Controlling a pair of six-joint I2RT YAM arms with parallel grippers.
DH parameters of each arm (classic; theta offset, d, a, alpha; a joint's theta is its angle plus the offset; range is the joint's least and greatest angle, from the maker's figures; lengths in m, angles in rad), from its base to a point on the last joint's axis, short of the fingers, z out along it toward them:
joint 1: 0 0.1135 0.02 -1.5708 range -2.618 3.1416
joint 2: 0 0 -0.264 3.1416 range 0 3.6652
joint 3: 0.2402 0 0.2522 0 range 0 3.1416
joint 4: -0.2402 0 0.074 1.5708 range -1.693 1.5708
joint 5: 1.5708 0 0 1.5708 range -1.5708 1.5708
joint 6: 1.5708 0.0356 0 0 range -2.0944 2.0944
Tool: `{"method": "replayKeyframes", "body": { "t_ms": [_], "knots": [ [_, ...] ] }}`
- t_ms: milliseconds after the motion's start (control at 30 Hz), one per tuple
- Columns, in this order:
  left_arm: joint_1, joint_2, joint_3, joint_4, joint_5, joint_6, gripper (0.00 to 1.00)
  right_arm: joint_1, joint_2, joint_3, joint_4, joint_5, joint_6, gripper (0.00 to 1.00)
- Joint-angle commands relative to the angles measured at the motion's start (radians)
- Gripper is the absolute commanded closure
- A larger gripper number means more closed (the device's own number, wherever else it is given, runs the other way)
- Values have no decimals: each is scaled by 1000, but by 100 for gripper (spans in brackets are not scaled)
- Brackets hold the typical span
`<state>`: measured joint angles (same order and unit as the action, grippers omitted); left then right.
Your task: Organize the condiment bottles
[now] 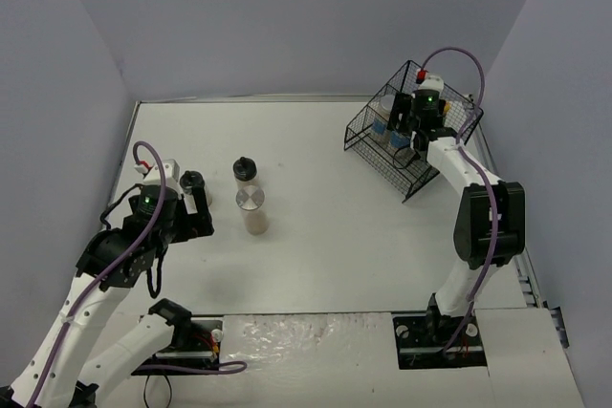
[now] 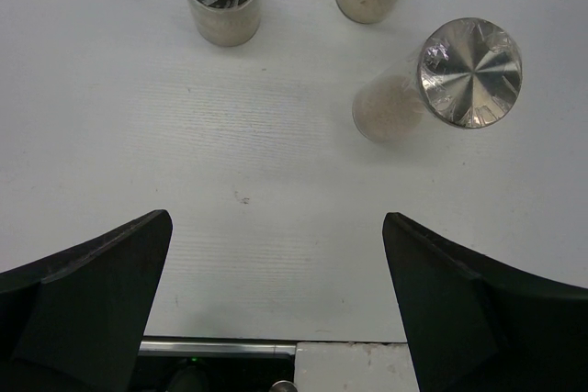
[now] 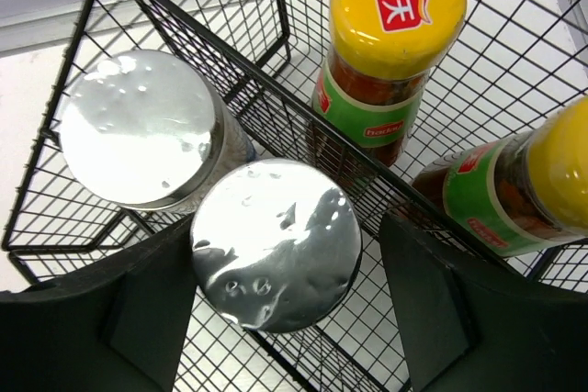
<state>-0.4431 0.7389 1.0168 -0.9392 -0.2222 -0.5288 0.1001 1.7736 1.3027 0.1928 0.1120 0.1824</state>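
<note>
- White counter (image 1: 325, 236) fills the floor of a plain booth of pale grey walls (image 1: 287, 16), with both arms bolted at its near edge.
- At the far right stands a black wire basket (image 1: 368, 131), and the right arm reaches down into it.
- A wire divider (image 3: 276, 98) splits the basket in two, as the right wrist view shows.
- On one side of the divider are two silver-lidded jars, the nearer jar (image 3: 276, 245) touching or just beside the farther jar (image 3: 138, 126).
- On the other side are two dark sauce bottles with yellow caps: the red-labelled bottle (image 3: 386, 34) stands upright, and the second bottle (image 3: 514, 181) stands beside it.
- The right fingers (image 3: 119, 319) are spread apart, one on each side of the nearer jar; a slim gap shows at the lid's right edge, so they are not clamped on it.
- Three bottles stand out on the counter's left half: a third silver-lidded jar (image 1: 251, 205), a black-capped shaker (image 1: 246, 169) just behind it, and another shaker (image 1: 192, 180) farther left, close to the left arm's wrist.
- The left fingers (image 2: 92, 309) are wide apart and hold nothing, with bare counter between them; the three bottles stand just ahead of the tips.
</note>
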Motion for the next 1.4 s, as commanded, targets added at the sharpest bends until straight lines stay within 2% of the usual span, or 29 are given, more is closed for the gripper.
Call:
{"method": "replayKeyframes", "body": {
  "t_ms": [0,233,400,500,700,867,1033,1167,1367],
  "knots": [
    [0,13,19,46,10,-18,3,9,-77,64,26,9,-29,24],
    [1,2,18,35,15,-23,3,40,-121,104,-26,-16,-84,15],
    [1,-6,25,24,6,-23,3,101,-242,133,-99,-76,-157,1],
    [0,-4,27,27,5,-19,3,152,-312,127,-131,-103,-207,0],
    [0,0,43,29,-14,9,3,264,-369,64,-147,-436,-237,0],
    [1,-32,45,43,-43,31,3,492,-315,28,-135,-477,-293,0],
    [0,-69,49,38,-63,47,3,640,-212,52,-104,-478,-319,0],
    [0,-102,60,24,-78,50,3,731,-126,90,-87,-463,-333,0],
    [0,-159,71,5,-112,56,3,793,-23,141,-84,-464,-360,0]
  ]
}}
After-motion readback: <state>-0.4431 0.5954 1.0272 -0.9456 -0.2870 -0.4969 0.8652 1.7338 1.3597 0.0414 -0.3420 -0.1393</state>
